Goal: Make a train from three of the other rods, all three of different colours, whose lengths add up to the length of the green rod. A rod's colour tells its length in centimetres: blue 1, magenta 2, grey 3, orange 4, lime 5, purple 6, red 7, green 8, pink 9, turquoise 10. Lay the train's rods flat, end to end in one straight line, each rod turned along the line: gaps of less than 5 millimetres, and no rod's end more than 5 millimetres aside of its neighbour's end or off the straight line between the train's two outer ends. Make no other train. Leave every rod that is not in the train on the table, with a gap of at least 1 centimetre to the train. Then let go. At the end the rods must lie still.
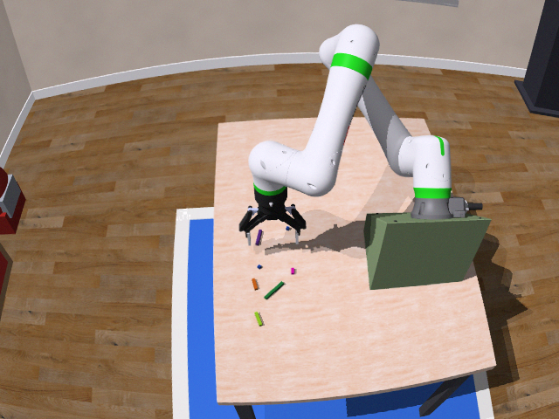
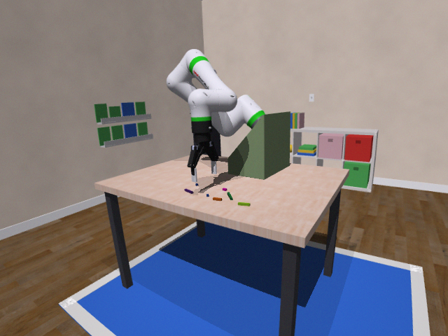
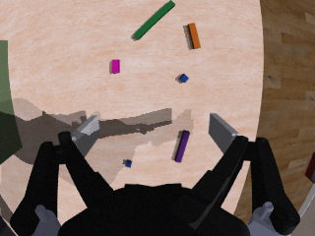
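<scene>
Hand (image 1: 272, 237) spread fully wide, nothing between the fingers, poised just above the tabletop (image 1: 342, 333) with fingertips pointing down.

Purple rod (image 1: 258, 236) lies flat under the open hand, between the two fingers but nearer the left one in the top view; no contact with either finger visible. One blue rod (image 1: 287, 228) sits by the other fingertip, in the arm's shadow.

Remaining rods are scattered nearer the camera in the top view, all apart from one another:
- second blue rod (image 1: 259, 266), just past the purple rod
- magenta rod (image 1: 292, 271), to the right of that blue one
- orange rod (image 1: 255, 283), lying flat
- green rod (image 1: 274, 290), lying diagonally, close beside the orange rod but not touching
- lime rod (image 1: 258, 319), nearest of all, well apart from the hand

No rods are laid end to end. All seven rest flat on the tabletop. Green block (image 1: 424, 252) under the arm's base stands at the right.
</scene>
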Robot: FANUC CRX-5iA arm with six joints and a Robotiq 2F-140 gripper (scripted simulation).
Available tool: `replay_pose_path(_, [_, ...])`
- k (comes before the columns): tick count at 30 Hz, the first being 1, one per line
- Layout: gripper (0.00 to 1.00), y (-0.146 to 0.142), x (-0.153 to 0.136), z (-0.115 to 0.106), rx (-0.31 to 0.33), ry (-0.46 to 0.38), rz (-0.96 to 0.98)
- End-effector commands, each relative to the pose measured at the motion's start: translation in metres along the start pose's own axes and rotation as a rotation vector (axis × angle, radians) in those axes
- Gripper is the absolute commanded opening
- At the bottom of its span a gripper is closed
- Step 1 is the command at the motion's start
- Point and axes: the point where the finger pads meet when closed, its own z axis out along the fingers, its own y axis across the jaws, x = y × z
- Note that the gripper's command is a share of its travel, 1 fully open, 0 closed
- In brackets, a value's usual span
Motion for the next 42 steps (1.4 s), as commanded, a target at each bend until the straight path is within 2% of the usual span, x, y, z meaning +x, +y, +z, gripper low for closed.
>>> replay_pose_path(1, [1.00, 0.012, 0.032, -0.001, -0.001, 0.002, 0.164])
replay_pose_path(5, [1.00, 0.018, 0.052, -0.002, 0.000, 0.003, 0.264])
replay_pose_path(7, [1.00, 0.018, 0.052, -0.002, 0.000, 0.003, 0.264])
replay_pose_path(8, [1.00, 0.022, 0.069, -0.002, 0.000, 0.003, 0.346])
replay_pose_path(22, [1.00, 0.034, 0.148, -0.001, 0.000, 0.000, 0.728])
replay_pose_path(42, [1.00, 0.034, 0.155, 0.000, 0.000, 0.000, 0.761])
